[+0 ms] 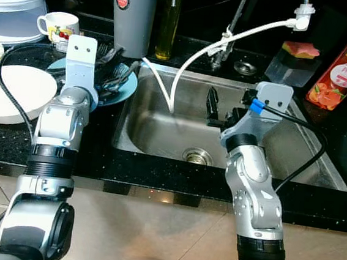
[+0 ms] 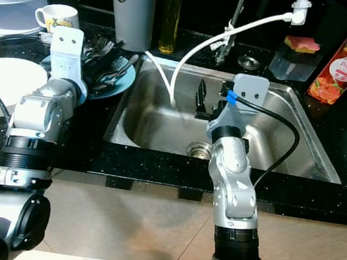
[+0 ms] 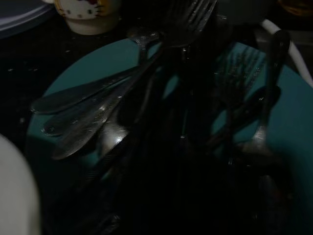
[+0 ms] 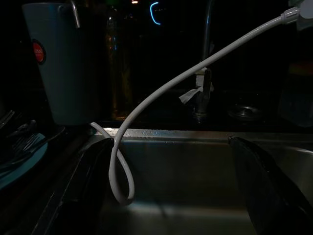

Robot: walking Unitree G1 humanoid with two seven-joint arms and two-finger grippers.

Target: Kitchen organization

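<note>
From the head camera I see my left gripper (image 1: 108,68) low over the teal plate (image 1: 127,88) of forks and spoons (image 3: 98,110) at the sink's left edge; I cannot tell whether its fingers are apart or together, since the wrist block hides them. The left wrist camera adds what the head misses: cutlery lying criss-crossed on the plate, with a cartoon mug (image 3: 88,14) just beyond its rim.

My right gripper (image 1: 219,110) hangs above the stainless sink (image 1: 161,135), fingers spread wide and holding nothing. Its wrist camera looks between them at a white hose (image 4: 161,93) looping down into the basin.

A grey tumbler (image 1: 134,12) and oil bottle (image 1: 169,19) stand behind the plate, a white bowl (image 1: 11,93) sits left of my left arm, and a peach soap bottle (image 1: 342,72) stands right. The counter (image 1: 6,144) is speckled black stone above tan cabinet fronts.
</note>
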